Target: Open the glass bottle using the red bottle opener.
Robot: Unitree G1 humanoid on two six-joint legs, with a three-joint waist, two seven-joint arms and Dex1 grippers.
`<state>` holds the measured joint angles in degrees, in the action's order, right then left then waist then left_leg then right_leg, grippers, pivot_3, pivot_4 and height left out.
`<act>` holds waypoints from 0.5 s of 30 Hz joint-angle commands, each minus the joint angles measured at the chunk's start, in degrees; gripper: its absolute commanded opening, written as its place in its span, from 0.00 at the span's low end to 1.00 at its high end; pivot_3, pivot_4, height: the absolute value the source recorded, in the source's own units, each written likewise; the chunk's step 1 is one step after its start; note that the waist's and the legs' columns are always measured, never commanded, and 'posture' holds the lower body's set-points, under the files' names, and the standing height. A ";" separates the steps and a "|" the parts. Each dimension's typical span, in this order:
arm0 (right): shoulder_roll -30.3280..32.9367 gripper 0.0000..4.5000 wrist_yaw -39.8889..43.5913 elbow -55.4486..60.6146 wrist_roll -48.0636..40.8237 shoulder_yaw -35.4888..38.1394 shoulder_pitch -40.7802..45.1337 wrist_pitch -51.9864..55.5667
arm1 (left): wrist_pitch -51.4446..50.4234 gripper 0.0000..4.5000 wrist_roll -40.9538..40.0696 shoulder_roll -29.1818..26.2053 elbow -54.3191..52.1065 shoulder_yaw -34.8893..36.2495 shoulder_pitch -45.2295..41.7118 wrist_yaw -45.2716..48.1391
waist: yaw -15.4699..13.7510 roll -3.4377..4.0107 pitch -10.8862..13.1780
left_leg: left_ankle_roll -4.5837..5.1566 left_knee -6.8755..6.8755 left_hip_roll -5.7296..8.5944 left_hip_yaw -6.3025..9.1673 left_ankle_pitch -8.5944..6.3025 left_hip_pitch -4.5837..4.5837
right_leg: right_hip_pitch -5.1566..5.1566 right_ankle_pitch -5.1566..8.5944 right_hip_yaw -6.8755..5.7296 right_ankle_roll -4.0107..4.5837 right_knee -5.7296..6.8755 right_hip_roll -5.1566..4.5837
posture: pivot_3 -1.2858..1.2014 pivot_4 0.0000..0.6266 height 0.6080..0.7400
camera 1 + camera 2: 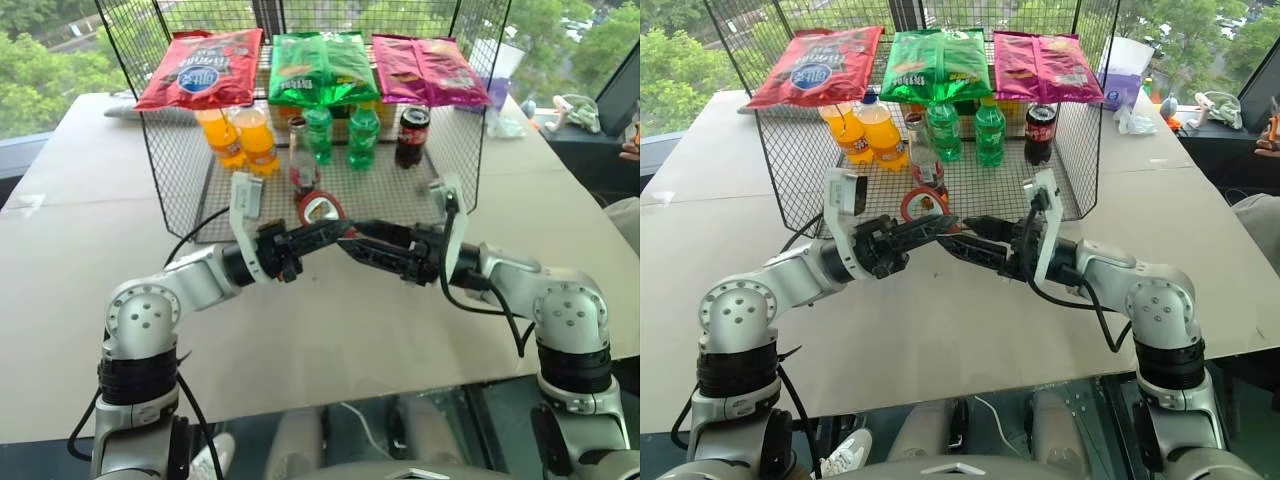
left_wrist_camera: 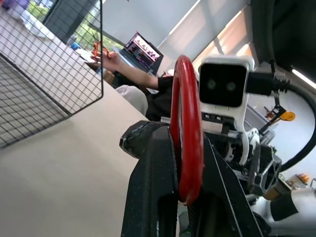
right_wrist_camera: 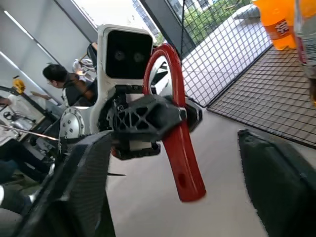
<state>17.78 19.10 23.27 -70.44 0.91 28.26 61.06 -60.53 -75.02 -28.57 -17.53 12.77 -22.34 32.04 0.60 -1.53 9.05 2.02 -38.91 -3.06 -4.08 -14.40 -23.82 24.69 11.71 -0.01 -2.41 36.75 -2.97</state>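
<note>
The glass bottle (image 1: 301, 155) is seen in the upper centre of the left eye view, standing upright on the floor of the wire basket (image 1: 170, 190) between the orange drink bottles (image 1: 240, 138) and the green bottles (image 1: 340, 135). Its lower part is partly hidden behind the ring of the red bottle opener (image 1: 322, 208), and its cap is hard to make out against the snack bags (image 1: 318, 68) hung above.

The opener is held at mid-frame, just in front of the basket's open edge. It is clamped in the closed left gripper (image 1: 330, 232); in the right wrist view the oval ring (image 3: 165, 69) is shown rising above the black fingers (image 3: 148, 118) and the tapering handle, with a small hole, hanging free below.

The right gripper (image 1: 365, 245) is met tip to tip with the left one at the centre. Its jaws are spread apart around the handle, and no contact with it can be made out.

A seated person (image 3: 66, 84) is cut off at the left of the right wrist view.
</note>
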 commanded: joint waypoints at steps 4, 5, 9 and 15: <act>0.22 0.18 -0.30 0.22 -2.58 -1.09 1.56 1.71 | 1.81 0.00 -0.33 0.36 -2.85 -1.01 -0.60 1.18 | 0.04 0.00 0.01 | 0.00 0.00 0.00 -0.01 0.00 -0.01 | 0.00 0.00 0.01 0.01 -0.01 0.00 | 0.52 0.24 1.00; 0.36 0.16 -0.20 0.27 -2.73 -1.28 1.57 1.93 | 1.93 0.00 -0.32 0.38 -2.82 -1.02 -0.63 1.23 | 0.06 0.01 0.00 | 0.00 0.00 0.00 0.00 0.00 -0.02 | 0.01 0.00 0.00 0.01 -0.01 0.00 | 0.52 0.24 1.00; 1.06 0.15 0.32 0.44 -2.91 -1.49 1.49 2.16 | 2.78 0.00 0.10 0.41 -2.76 -0.99 -0.60 1.67 | 0.06 0.01 0.00 | 0.00 0.00 0.00 0.01 0.00 0.00 | 0.00 0.01 0.00 0.01 -0.01 0.00 | 0.52 0.24 1.00; 1.97 0.45 2.17 0.16 -2.09 -1.25 0.66 1.13 | 3.49 0.00 0.45 0.35 -2.77 -0.71 -0.10 1.88 | 0.08 0.01 0.00 | 0.00 0.00 0.00 0.01 0.00 0.00 | 0.00 0.01 0.00 0.01 -0.02 0.00 | 0.52 0.24 1.00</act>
<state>19.58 20.59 22.05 -72.26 0.41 28.76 62.17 -58.59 -74.35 -28.37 -17.78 11.58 -22.04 33.84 0.68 -1.51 9.05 2.02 -38.90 -3.07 -4.07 -14.40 -23.83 24.70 11.72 -0.01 -2.39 36.73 -2.96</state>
